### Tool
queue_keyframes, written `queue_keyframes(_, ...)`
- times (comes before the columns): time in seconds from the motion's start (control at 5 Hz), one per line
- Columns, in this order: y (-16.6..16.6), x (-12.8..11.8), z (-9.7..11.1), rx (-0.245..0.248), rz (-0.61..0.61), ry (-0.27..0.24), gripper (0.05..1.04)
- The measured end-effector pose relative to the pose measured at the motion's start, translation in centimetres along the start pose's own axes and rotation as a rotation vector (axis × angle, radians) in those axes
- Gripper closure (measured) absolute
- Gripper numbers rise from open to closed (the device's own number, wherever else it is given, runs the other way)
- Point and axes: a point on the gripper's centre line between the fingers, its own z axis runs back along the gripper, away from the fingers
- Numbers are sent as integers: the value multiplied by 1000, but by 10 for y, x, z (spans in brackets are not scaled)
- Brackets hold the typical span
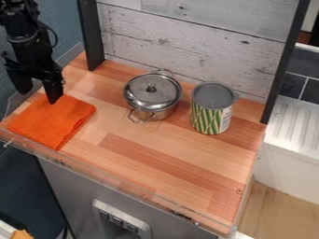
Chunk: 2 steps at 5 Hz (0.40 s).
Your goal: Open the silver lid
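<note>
You're at the opening step, over the orange cloth, not the lid: the silver lid (pixel 159 95) sits on the small metal pot (pixel 163 113), near the back of the wooden desk (pixel 168 154). Your claw (pixel 39 95) is well apart from it, by the upper corner of the orange cloth (pixel 53 121), its two fingers spread with nothing between them. For the lid, you'd want to bring it across above the knob (pixel 151 87), lower, close on that and lift straight up. The lid hides whatever the pot holds. Beside it stands an upright can (pixel 211 120), its grey top apparently closed, so you can't tell its contents either.
</note>
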Motion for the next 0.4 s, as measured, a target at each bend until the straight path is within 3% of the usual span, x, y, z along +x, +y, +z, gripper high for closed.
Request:
queue_keyframes(0.2,-5,-3,-9,-17,3,27,85)
queue_keyframes(0.4,-40,13,2,-17,-47,7,85)
